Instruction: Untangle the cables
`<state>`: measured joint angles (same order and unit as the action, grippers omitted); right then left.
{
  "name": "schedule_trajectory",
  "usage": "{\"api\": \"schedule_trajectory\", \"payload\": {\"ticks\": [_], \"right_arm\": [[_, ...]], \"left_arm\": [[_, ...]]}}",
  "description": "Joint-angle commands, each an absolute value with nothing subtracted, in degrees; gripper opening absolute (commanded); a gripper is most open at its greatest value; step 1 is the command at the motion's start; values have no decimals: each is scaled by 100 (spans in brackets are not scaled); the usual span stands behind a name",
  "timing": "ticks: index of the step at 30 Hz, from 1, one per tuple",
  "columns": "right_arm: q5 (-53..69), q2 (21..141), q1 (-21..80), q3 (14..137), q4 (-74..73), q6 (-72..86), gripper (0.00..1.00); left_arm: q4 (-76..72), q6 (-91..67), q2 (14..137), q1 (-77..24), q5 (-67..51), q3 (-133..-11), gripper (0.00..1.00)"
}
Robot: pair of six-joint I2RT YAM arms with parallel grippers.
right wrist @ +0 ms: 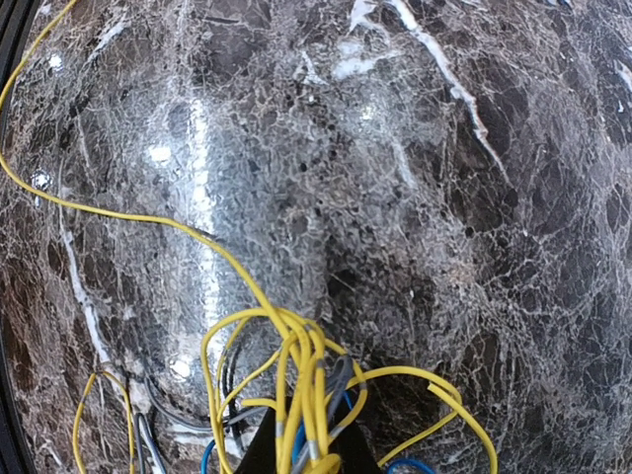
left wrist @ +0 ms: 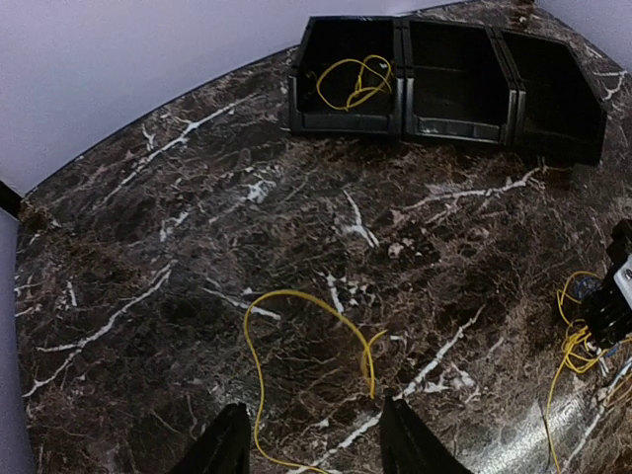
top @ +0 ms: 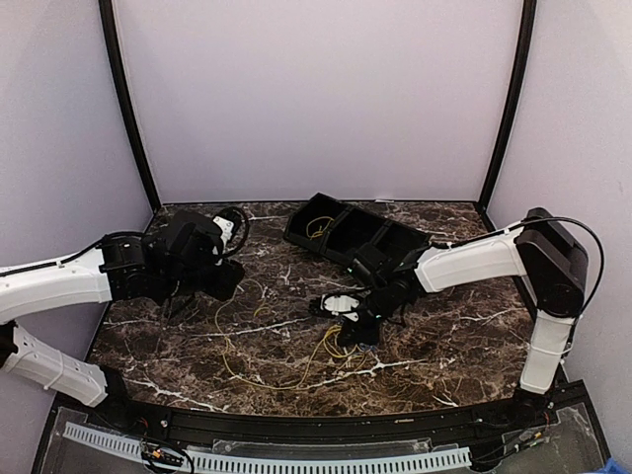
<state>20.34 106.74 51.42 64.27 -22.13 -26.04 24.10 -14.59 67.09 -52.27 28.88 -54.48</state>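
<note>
**Right arm gripping the knot, left arm standing open over a loose strand**

I am watching the right gripper (right wrist: 308, 449) pressing down on the tangle near the middle of the marble table (top: 474, 346). Its jaws are sitting nearly together and are pinching a bunch of strands of the yellow cable (left wrist: 296, 293). In the right wrist view those strands are fanning up and out from between the fingers. One long strand is running away across the table toward the upper left of that view. The blue cable (right wrist: 410, 464) is showing only as short arcs low in the knot, right beside the fingers, and I cannot tell whether it is caught in the grip too.

The left gripper (left wrist: 316, 446) is hovering over the left part of the table with its jaws standing apart and nothing between them. A loose loop of the yellow cable is lying flat on the table just ahead of it, with one leg trailing back between the fingertips.

Toward the back, a black three-compartment bin (left wrist: 449, 123) is resting on the table. A separate small yellow coil (left wrist: 351, 81) is lying in its left-end compartment.
</note>
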Motion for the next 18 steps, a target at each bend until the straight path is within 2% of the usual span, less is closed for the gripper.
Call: {"api": "schedule_trajectory", "payload": {"ticks": [1,4,8,13,18], "right_arm": [[1902,10462,5098,6532,-2245,-2587,9],[1789,10332,5074,6523,-2216,-2605,9],[1759,10198,5016,6509,-2191,-2578,9],[1783,10116,5001,6478,-2160,-2551,9],[1789,10087,4993,6456,-2125,-2540,9]], "left_arm": [[2165,-1863,6558,-5202,1480,-5416,53],[835,-1852,6150,-5203,128,-4700,58],[-873,-2369,6139,-5202,-859,-3765,61],[-1818,-2897,6985,-5320,-1289,-3525,61],[-2574,-2680,7904,-5559,-1295,-3558,61]]}}
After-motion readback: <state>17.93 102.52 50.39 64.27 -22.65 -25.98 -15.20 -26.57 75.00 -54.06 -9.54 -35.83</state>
